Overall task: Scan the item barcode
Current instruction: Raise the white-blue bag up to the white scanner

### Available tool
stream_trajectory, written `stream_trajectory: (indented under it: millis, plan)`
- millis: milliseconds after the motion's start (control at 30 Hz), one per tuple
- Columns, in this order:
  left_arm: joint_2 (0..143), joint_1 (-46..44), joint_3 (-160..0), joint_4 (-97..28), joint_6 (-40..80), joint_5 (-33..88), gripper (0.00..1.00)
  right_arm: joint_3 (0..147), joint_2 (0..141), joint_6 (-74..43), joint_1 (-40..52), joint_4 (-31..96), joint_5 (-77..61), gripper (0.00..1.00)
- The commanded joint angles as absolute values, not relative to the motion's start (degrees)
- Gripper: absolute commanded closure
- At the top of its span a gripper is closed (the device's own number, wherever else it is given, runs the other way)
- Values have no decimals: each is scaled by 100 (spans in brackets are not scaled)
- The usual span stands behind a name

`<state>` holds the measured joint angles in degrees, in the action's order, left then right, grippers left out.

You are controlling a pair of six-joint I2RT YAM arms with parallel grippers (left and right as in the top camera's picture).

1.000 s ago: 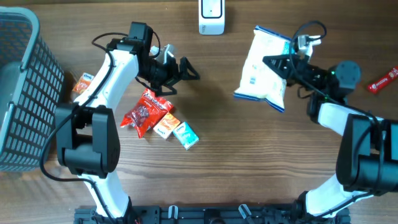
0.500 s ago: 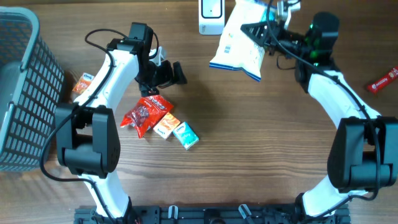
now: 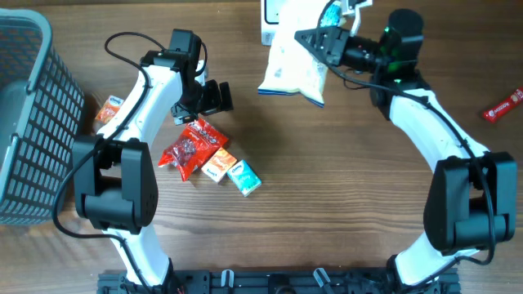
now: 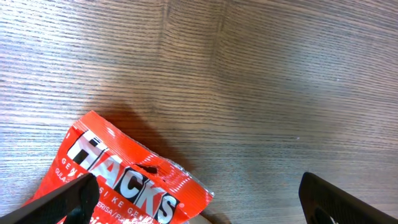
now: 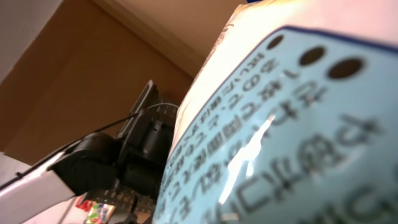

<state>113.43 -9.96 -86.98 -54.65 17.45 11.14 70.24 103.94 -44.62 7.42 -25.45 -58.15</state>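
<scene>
The item is a white and pale blue snack bag (image 3: 292,67) with Japanese print. My right gripper (image 3: 320,41) is shut on its upper edge and holds it in the air at the back of the table. The bag hangs partly over a white scanner (image 3: 271,11), hiding most of it. In the right wrist view the bag (image 5: 292,118) fills the right part of the frame and my fingers are hidden. My left gripper (image 3: 217,96) stands open above the table. In the left wrist view a red Hacks bag (image 4: 118,180) lies below the left gripper (image 4: 198,190), nearer its left finger, untouched.
A red Hacks bag (image 3: 192,145) and two small packets (image 3: 231,171) lie left of centre. A grey wire basket (image 3: 33,122) stands at the far left with an orange packet (image 3: 108,108) beside it. A red bar (image 3: 502,104) lies at the right edge.
My right arm has swung the white and blue bag left and toward the back, over the scanner. The left gripper has drawn back a little to the left, still open.
</scene>
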Motion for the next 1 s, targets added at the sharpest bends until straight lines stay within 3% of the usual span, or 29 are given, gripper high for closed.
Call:
stream_trajectory:
  millis: [0, 100, 233, 400, 567, 700, 967]
  plan:
    - [11260, -967, -8691, -5452, 1695, 1015, 0, 7218, 10370, -3970, 827, -2421, -5072, 95]
    - [11260, -967, -8691, -5452, 1695, 1015, 0, 7596, 10370, -3164, 895, -1435, -4473, 95]
    - [11260, -967, -8691, -5450, 1695, 1015, 0, 8366, 10370, -1898, 1149, 381, -2633, 96]
    - [11260, -967, -8691, -5450, 1695, 1015, 0, 9159, 10370, -860, 1645, 993, -644, 96]
    - [11260, -967, -8691, -5450, 1695, 1015, 0, 9253, 10473, 596, 2250, 126, 1411, 95]
    - [11260, -967, -8691, -5450, 1695, 1015, 0, 9253, 11080, 3148, 2799, -1142, 2718, 95]
    - [11260, -967, -8691, -5450, 1695, 1015, 0, 9253, 12908, 7472, 3081, -3938, 3205, 95]
